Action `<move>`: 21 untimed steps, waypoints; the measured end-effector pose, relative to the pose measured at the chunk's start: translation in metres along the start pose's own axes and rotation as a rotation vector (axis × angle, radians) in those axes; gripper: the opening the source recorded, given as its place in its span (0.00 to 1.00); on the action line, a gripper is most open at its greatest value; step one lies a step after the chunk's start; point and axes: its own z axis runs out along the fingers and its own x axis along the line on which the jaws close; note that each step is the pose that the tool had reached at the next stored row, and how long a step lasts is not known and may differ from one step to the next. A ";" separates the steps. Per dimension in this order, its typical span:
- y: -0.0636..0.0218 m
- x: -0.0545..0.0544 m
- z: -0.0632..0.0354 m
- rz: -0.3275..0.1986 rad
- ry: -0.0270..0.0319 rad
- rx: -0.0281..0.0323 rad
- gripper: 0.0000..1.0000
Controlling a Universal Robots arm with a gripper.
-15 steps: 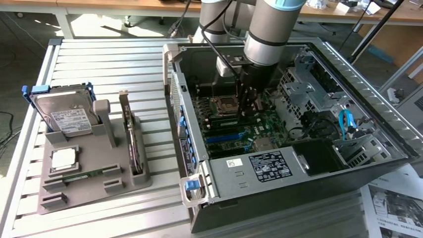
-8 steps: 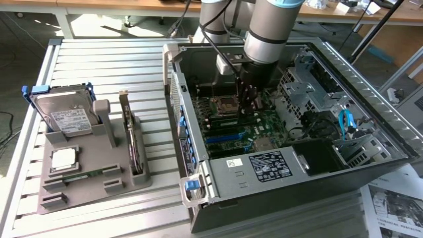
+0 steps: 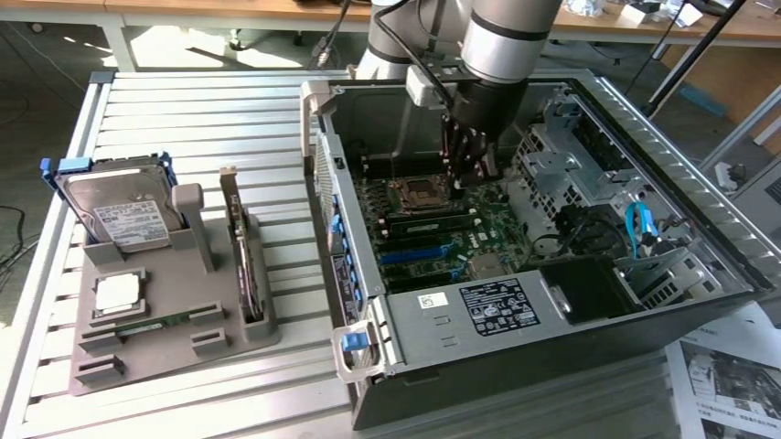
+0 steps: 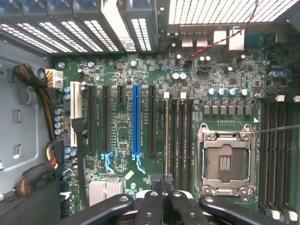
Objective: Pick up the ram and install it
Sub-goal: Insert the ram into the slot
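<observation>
My gripper (image 3: 467,183) reaches down inside the open PC case (image 3: 714,229), just beside the empty CPU socket (image 3: 422,192). In the wrist view the gripper (image 4: 162,180) is shut, its black fingertips pressed together. They sit right over the near end of a thin ram stick (image 4: 166,136). This stick stands edge-on in the memory slot next to the CPU socket (image 4: 227,161). I cannot tell whether the tips touch it. Another green ram stick (image 3: 153,322) stands on its long edge in the grey holder (image 3: 232,347) outside the case.
The holder also carries a hard drive (image 3: 123,215), a square silver processor chip (image 3: 116,291) and an upright dark expansion card (image 3: 244,261). Drive cages and cables fill the case at the exterior view's right. A blue slot (image 4: 136,122) and black slots lie beside the memory slots.
</observation>
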 end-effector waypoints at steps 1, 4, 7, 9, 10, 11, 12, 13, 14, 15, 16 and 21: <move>0.0000 0.000 0.0000 0.000 0.0001 -0.0001 0.11; -0.0001 0.000 0.0000 0.000 0.0001 0.0000 0.11; -0.0172 0.000 0.0000 0.000 0.0001 -0.0001 0.11; -0.0262 0.000 0.0000 0.000 0.0000 -0.0001 0.11; -0.0322 0.000 0.0000 0.000 0.0000 -0.0001 0.11; -0.0369 0.000 0.0000 0.000 0.0000 -0.0001 0.11; -0.0419 0.000 -0.0001 0.000 0.0001 -0.0002 0.11; -0.0462 0.000 -0.0001 0.000 0.0002 -0.0002 0.11; -0.0508 0.000 -0.0001 0.000 0.0002 -0.0002 0.11; -0.0548 0.000 -0.0001 0.000 0.0001 -0.0001 0.11; -0.0562 0.000 -0.0001 0.000 0.0000 -0.0001 0.11; -0.0566 0.000 -0.0001 0.000 0.0001 -0.0002 0.11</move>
